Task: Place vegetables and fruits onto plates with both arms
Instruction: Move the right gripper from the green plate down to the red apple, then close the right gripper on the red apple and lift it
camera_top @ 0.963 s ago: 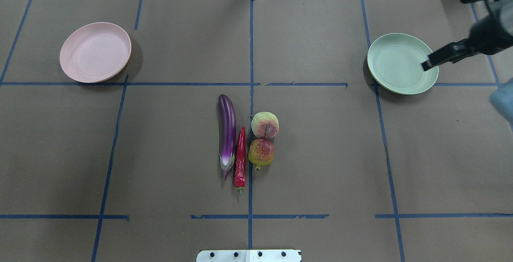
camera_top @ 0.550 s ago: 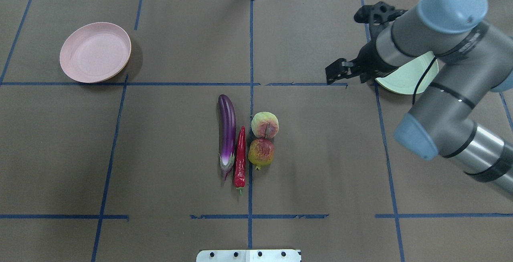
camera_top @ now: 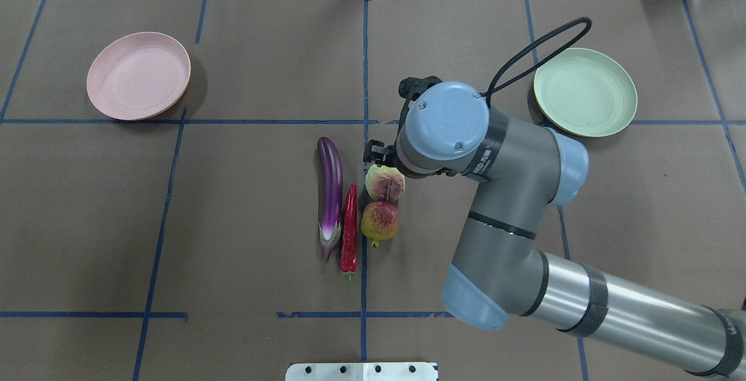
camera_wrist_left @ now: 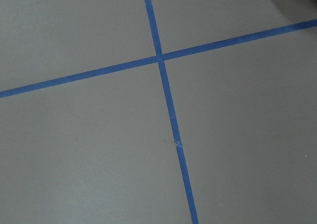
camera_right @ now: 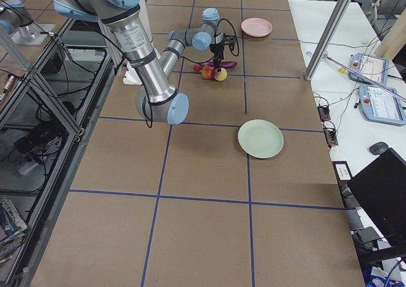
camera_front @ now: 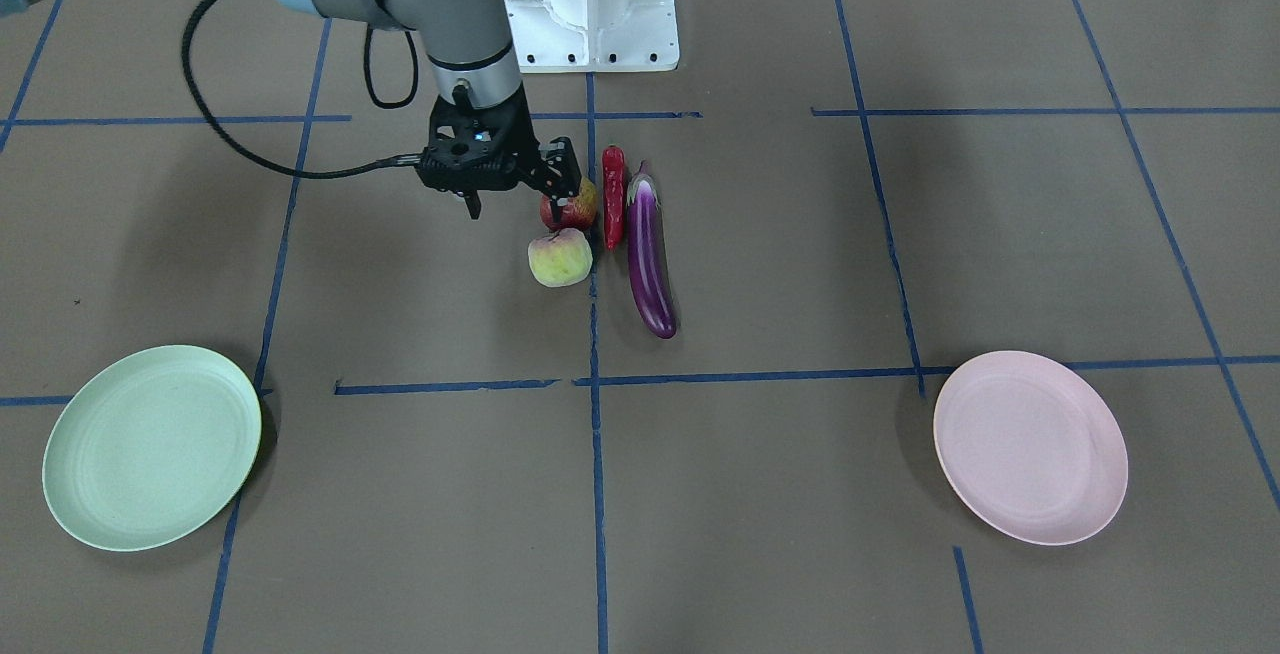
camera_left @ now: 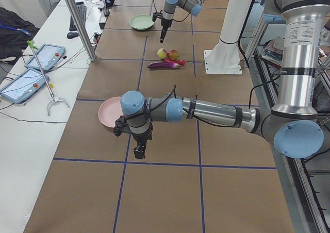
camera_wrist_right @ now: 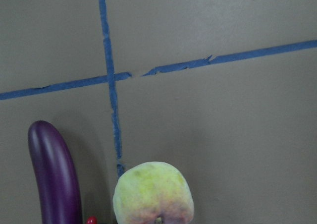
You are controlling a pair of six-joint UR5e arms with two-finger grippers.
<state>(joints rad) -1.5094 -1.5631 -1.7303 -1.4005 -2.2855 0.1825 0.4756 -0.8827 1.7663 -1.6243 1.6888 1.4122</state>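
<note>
Right pincer (camera_front: 515, 196) hung with its jaws spread and empty, over the fruit pair and clear of both. One second before, this arm had been out at the counter's right edge, over the mint plate. It had since swung inward to the produce group, so the first pick was about to begin and nothing had yet been moved.

The counter (camera_top: 233, 223) carried every item. The mint plate (camera_top: 585, 92) lay well apart from the right pincer, on its outer side, uncovered and bare. The pink plate (camera_top: 139, 76) lay further off on the opposite side, also bare. The eggplant (camera_top: 330, 186) lay near the pincer, beyond the chili. The pale yellow-green fruit (camera_top: 385, 182) sat almost directly beneath the pincer and was the probable target. The dark red fruit (camera_top: 380, 221) touched it on the robot's side. The chili (camera_top: 349, 229) lay between the fruits and the eggplant.

The left pincer (camera_left: 139, 151) hung beside the pink plate. Its jaws were open.
</note>
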